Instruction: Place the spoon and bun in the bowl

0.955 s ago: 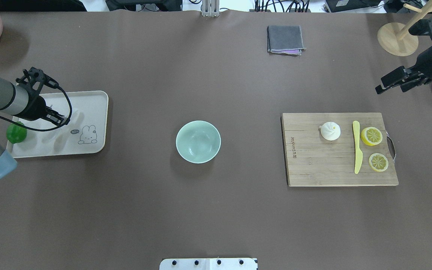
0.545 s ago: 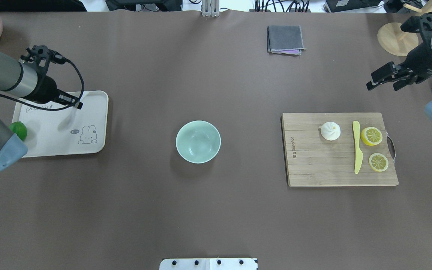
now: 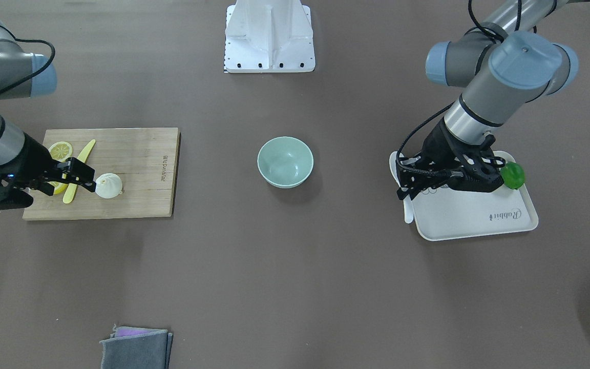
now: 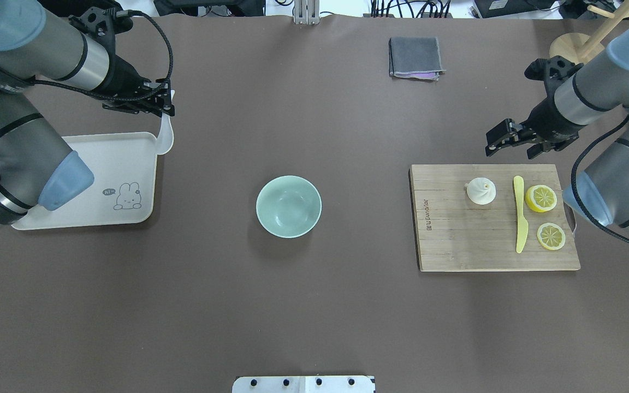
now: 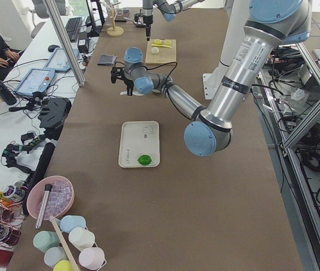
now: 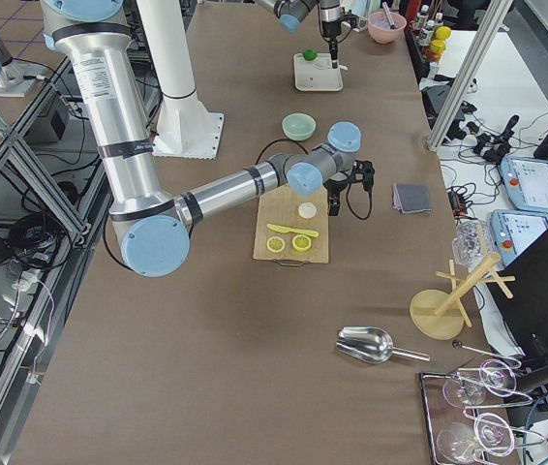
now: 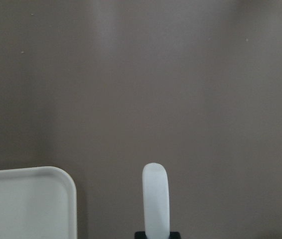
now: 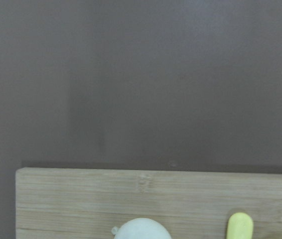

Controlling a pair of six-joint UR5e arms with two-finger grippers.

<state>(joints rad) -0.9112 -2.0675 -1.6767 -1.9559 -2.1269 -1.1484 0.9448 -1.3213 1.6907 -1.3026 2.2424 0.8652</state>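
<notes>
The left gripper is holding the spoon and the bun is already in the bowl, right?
No. The left gripper holds the spoon, but the bun lies on the wooden board, not in the bowl, which is empty; the overhead view shows it.

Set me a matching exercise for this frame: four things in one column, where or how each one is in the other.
Things:
1 spoon
2 bun
3 bowl
4 green fruit

Places or states:
A on the cutting board
B on the tray
C held in the left hand
D standing empty

Pairs: 1-C, 2-A, 3-D, 4-B
</notes>
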